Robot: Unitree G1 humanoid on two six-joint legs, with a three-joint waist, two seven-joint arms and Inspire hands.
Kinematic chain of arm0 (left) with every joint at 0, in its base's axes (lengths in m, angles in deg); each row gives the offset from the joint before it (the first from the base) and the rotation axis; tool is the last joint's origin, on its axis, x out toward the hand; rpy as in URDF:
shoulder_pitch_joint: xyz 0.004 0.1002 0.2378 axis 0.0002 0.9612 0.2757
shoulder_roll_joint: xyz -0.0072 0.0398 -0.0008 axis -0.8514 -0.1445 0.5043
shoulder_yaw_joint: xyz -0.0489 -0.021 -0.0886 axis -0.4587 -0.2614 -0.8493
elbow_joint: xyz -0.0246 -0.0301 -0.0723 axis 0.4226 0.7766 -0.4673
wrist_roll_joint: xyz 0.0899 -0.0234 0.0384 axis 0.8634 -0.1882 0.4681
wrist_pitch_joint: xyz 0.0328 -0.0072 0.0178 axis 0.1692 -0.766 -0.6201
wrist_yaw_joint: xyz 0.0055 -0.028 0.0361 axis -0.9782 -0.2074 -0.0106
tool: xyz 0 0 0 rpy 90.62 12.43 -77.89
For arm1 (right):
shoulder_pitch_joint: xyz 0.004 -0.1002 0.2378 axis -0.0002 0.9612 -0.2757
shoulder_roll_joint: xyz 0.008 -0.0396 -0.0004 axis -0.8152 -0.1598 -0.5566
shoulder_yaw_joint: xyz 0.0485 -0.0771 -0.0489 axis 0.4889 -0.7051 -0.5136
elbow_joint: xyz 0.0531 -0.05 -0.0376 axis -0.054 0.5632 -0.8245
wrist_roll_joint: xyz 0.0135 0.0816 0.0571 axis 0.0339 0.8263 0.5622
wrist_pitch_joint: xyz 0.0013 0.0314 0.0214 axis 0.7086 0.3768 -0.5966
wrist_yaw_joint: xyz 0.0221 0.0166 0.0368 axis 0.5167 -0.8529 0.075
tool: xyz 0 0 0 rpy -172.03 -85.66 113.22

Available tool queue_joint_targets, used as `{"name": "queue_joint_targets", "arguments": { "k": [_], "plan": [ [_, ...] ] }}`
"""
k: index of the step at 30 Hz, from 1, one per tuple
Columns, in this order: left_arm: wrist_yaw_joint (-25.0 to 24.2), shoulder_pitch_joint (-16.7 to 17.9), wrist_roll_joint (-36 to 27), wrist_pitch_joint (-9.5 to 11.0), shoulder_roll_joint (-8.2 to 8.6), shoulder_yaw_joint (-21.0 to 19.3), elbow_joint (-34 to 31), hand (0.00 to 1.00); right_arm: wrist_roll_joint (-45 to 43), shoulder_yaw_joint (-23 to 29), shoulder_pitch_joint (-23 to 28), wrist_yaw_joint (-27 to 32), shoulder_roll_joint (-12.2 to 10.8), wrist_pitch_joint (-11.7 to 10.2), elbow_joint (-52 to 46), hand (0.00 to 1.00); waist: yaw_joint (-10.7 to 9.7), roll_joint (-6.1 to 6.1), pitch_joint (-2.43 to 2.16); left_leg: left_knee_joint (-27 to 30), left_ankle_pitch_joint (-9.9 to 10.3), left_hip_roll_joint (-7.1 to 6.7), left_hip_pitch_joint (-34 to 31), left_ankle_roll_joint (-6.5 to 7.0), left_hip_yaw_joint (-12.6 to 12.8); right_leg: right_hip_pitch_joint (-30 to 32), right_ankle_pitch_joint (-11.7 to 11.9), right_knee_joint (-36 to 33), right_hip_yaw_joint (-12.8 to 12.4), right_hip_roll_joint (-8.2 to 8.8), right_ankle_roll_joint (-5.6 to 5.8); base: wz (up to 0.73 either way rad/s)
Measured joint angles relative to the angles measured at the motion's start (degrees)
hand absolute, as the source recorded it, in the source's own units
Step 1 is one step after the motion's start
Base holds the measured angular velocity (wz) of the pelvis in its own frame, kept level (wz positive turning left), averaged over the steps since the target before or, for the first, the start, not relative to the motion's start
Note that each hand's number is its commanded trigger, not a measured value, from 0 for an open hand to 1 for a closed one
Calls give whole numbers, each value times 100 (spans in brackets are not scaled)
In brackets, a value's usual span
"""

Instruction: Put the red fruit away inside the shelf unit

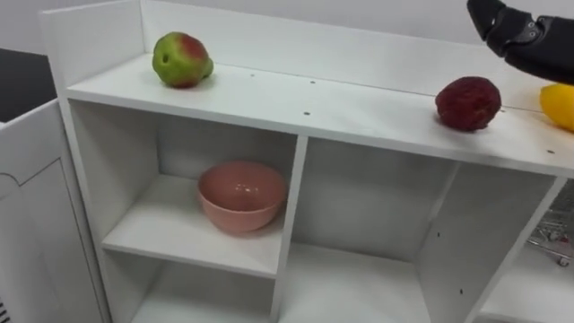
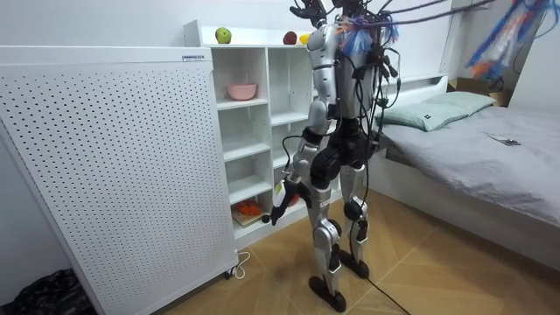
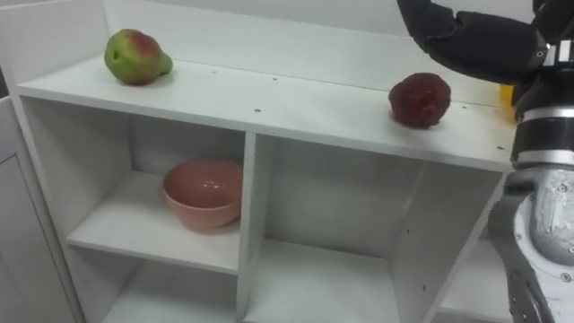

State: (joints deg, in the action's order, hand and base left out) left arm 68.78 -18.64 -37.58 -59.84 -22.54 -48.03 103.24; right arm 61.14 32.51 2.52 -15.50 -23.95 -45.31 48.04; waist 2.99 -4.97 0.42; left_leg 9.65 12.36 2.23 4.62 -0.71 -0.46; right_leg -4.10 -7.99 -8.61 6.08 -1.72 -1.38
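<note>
Closet (image 1: 341,112) top holds green pear (image 1: 181,59), red fruit (image 1: 467,102); pink bowl (image 1: 240,195) inside.

I am looking down at the white closet (image 1: 296,188), whose top board (image 1: 359,108) is carrying three fruits. A green-and-red fruit (image 1: 181,59) is sitting near its left end, a dark red fruit (image 1: 467,102) is sitting well apart from it toward the right, and a yellow fruit (image 1: 559,106) is lying just beside the dark red one at the view's right edge. Under that board, a pink bowl (image 1: 240,196) is standing upright on the shelf board (image 1: 161,240) of the left compartment, close to the upright divider, and in the room view something orange (image 2: 249,210) is lying on a lower shelf.
</note>
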Motion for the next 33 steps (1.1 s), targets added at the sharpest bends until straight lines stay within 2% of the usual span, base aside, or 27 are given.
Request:
{"name": "queue_joint_targets", "arguments": {
  "k": [3, 5, 10, 12, 14, 17, 22, 24, 26, 33],
  "plan": [
    [-4, 35, 0, -2, 46, -9, -2, 0, -2, 3, 4, -14, 0, 0, 0, 0, -4, 30, -3, 34, -2, -7, 1, -4, 39, -3, -32, 0, -39, -2, -46, -9],
    [-9, 90, 4, -12, 113, -11, 0, 0, -7, 25, 87, -3, 1, 0, 0, 0, -23, 78, -30, 78, -3, -18, 6, -8, 48, -18, -60, -2, -89, 0, -92, -2],
    [-15, 112, 2, -16, 156, -10, 2, 0, -7, 52, 320, 4, 1, 11, 2, 0, -110, 116, -48, 113, -13, -16, 20, -21, 48, -13, -65, -6, -107, -6, -103, 0],
    [-15, 110, -14, -17, 157, -10, 2, 0, -4, 55, 406, 0, 1, 15, 7, 0, -125, 106, -43, 115, -13, -16, 30, -21, 49, -20, -65, -4, -109, -6, -102, 0],
    [-16, 98, -88, -19, 146, -11, 1, 0, 5, 60, 569, -15, 0, 33, 35, 0, -131, 61, -11, 103, -13, -18, 89, -21, 55, -75, -74, 8, -117, -6, -106, 0],
    [-22, 65, -104, -23, 149, -11, 1, 0, 10, 60, 634, -25, 0, 115, 38, 0, -138, 9, 15, 101, -12, -21, 84, -22, 59, -68, -95, 8, -116, 0, -106, 0],
    [-29, 14, -106, -59, 142, -15, 0, 0, -5, 31, 710, -99, 0, 185, 39, 0, -111, -34, -13, 81, -12, -21, 94, -22, 59, -67, -97, 18, -126, -3, -106, -1],
    [-29, -7, -106, -104, 142, -16, 0, 0, -5, 11, 722, -209, 0, 347, 46, 0, -107, -49, -24, 72, -12, -19, 101, -22, 59, -63, -97, 8, -122, -4, -106, -2],
    [-29, -28, -105, -141, 136, -16, 0, 0, 5, -11, 722, -275, 0, 398, 53, 0, -108, -62, -33, 72, -12, -19, 101, -22, 58, -63, -97, 7, -116, -4, -106, 0],
    [-43, -96, -105, -151, 106, -16, -1, 0, 95, -20, 722, -501, 1, 411, 142, 0, -96, -99, -58, 77, -12, -17, 120, -22, 57, -84, -96, -2, -89, 6, -107, 0]
  ]
}}
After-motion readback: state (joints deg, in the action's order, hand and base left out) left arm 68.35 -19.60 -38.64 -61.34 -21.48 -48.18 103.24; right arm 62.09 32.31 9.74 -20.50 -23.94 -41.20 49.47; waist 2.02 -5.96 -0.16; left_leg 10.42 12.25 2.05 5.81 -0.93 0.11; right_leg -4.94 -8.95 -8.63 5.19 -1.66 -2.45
